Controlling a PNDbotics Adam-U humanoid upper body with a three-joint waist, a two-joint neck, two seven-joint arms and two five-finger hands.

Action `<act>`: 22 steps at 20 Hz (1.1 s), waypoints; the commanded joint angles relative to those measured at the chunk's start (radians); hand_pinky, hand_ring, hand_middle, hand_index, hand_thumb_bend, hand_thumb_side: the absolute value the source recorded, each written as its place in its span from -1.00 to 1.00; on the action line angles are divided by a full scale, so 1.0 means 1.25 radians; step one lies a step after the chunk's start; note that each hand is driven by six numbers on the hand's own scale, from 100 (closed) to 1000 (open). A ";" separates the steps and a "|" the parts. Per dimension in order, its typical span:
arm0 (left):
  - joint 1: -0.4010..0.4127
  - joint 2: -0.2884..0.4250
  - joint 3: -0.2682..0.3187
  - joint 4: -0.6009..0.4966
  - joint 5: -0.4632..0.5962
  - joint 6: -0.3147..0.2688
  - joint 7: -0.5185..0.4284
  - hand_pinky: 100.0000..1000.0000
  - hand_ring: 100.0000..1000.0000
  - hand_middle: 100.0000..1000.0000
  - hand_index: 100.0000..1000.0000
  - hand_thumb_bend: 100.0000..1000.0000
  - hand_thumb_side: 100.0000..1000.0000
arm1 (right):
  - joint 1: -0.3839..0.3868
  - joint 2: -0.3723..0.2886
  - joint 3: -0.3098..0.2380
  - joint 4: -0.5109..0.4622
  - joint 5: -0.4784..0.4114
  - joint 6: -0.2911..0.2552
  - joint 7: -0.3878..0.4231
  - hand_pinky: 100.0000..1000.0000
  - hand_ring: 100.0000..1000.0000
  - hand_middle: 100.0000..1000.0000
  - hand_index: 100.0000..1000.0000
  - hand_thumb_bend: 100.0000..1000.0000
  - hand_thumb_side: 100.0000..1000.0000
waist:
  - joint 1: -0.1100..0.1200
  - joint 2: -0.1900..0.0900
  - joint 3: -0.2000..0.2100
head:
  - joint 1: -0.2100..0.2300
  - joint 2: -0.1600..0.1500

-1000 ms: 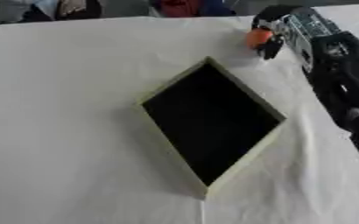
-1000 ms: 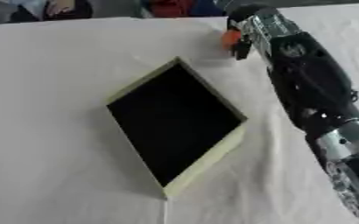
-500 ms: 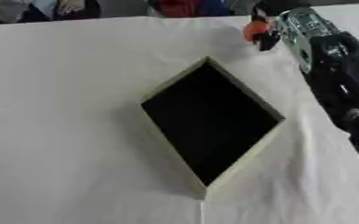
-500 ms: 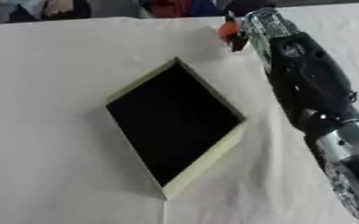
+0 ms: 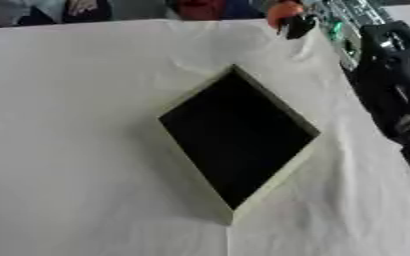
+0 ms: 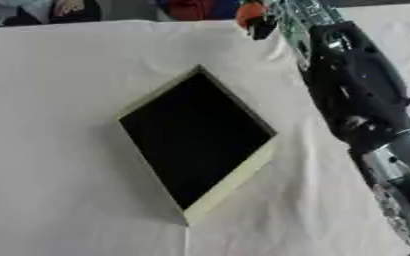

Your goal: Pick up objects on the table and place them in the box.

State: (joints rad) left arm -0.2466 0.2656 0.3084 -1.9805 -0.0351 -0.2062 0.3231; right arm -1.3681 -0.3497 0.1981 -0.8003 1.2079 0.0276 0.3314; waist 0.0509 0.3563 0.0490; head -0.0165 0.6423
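Note:
A shallow box with cream walls and a black inside lies turned like a diamond in the middle of the white-clothed table. Nothing shows inside it. My right arm reaches in along the right side to the far right corner. There my right hand is curled on a small orange object, held above the cloth beyond the box's far corner. The object is partly hidden by the fingers. My left hand appears in neither view.
The table's far edge runs along the top, with people's clothing just behind it. The cloth is wrinkled near the box's far corner. My right forearm covers the table's right strip.
My right hand has risen and drawn toward the far edge with the orange object in it. The box has stayed put.

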 commanded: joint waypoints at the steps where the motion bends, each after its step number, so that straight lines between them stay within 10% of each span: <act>1: -0.005 0.025 0.011 -0.016 0.000 0.001 0.002 0.20 0.26 0.40 0.56 -1.00 0.26 | -0.019 -0.053 0.026 -0.099 -0.068 -0.011 0.022 0.26 0.28 -0.18 0.04 -1.00 -1.00 | -0.002 -0.025 -0.002 | 0.003 0.012; 22: -0.004 0.043 0.009 -0.016 -0.008 0.002 0.008 0.19 0.26 0.40 0.56 -1.00 0.27 | 0.169 -0.282 0.229 -0.810 -0.489 0.086 0.176 0.20 0.28 -0.20 0.03 -1.00 -1.00 | -0.019 -0.045 -0.035 | 0.024 0.029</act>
State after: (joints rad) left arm -0.2467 0.2853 0.3121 -1.9805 -0.0444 -0.2038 0.3300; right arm -1.1421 -0.6707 0.4891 -1.7645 0.6245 0.1253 0.5455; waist 0.0284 0.3243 0.0048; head 0.0087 0.6714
